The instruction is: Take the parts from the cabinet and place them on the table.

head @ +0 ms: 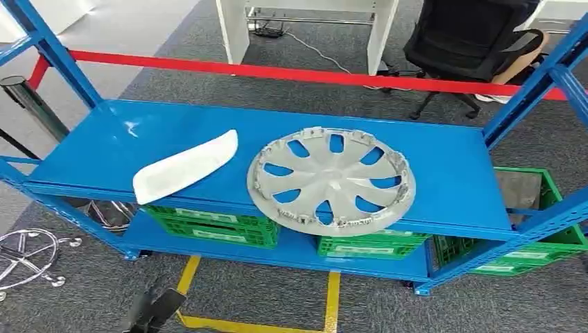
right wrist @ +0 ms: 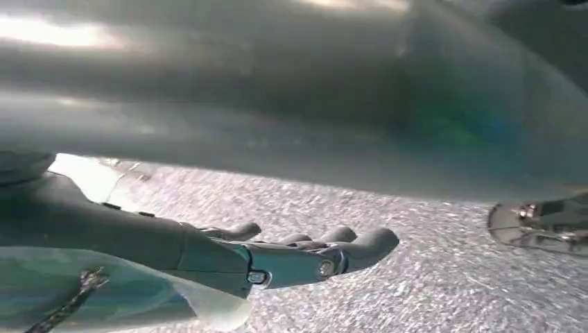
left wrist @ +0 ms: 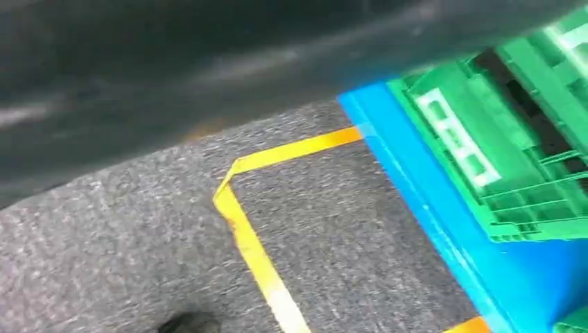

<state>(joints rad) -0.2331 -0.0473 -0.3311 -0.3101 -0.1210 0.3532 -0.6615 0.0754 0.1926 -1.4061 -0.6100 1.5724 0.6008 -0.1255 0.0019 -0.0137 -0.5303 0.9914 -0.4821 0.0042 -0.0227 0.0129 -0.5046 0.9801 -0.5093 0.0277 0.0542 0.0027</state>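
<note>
On the top shelf of the blue cabinet [head: 451,166] lie two parts. A white curved elongated part [head: 186,167] sits at the left, and a silver wheel cover [head: 331,179] lies flat at the middle, overhanging the front edge. My left hand [head: 157,309] hangs low as a dark shape near the floor, well below and in front of the shelf; how its fingers stand is unclear. My right hand [right wrist: 291,255] hangs over grey carpet with its fingers stretched out and nothing in them.
Green crates [head: 211,225] [left wrist: 513,139] stand on the lower shelf, and another [head: 534,208] at the right. Yellow tape [head: 331,298] [left wrist: 243,229] marks the carpet in front. A red barrier belt [head: 277,71], a black chair [head: 471,35] and a white desk lie behind.
</note>
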